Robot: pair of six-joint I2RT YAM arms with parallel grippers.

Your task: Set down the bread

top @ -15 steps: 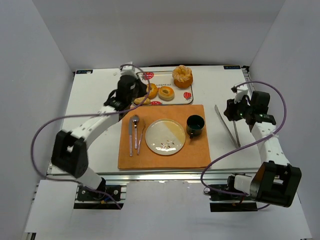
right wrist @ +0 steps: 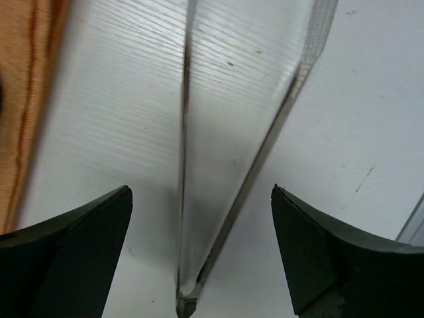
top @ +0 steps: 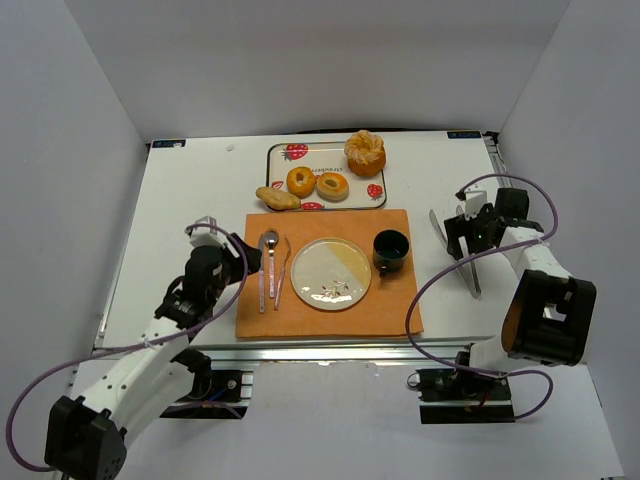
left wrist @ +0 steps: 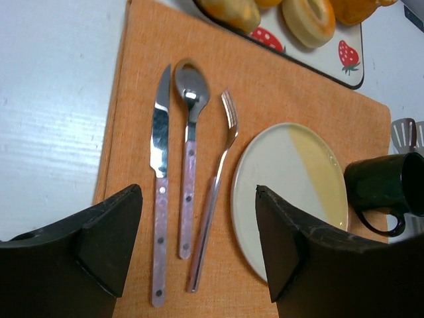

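Note:
Several breads lie at the far side: a long roll (top: 277,198) at the near left corner of the strawberry tray (top: 322,153), two ring breads (top: 301,181) (top: 332,186) and a big orange bun (top: 365,152) on it. The left wrist view catches the roll (left wrist: 228,10) and one ring bread (left wrist: 310,16) at its top edge. My left gripper (top: 243,257) (left wrist: 197,192) hangs open and holds nothing above the cutlery on the orange placemat (top: 330,318). My right gripper (top: 462,226) (right wrist: 200,192) is open over the metal tongs (top: 460,258) (right wrist: 265,159), not gripping them.
On the placemat lie a knife (left wrist: 159,132), a spoon (left wrist: 190,86) and a fork (left wrist: 222,165), then a cream plate (top: 330,272) (left wrist: 278,172) and a dark cup (top: 391,250) (left wrist: 387,189). White walls close in the table on three sides.
My left arm has drawn back from the tray to the placemat's near left, uncovering the roll. My right arm has folded in closer over the tongs.

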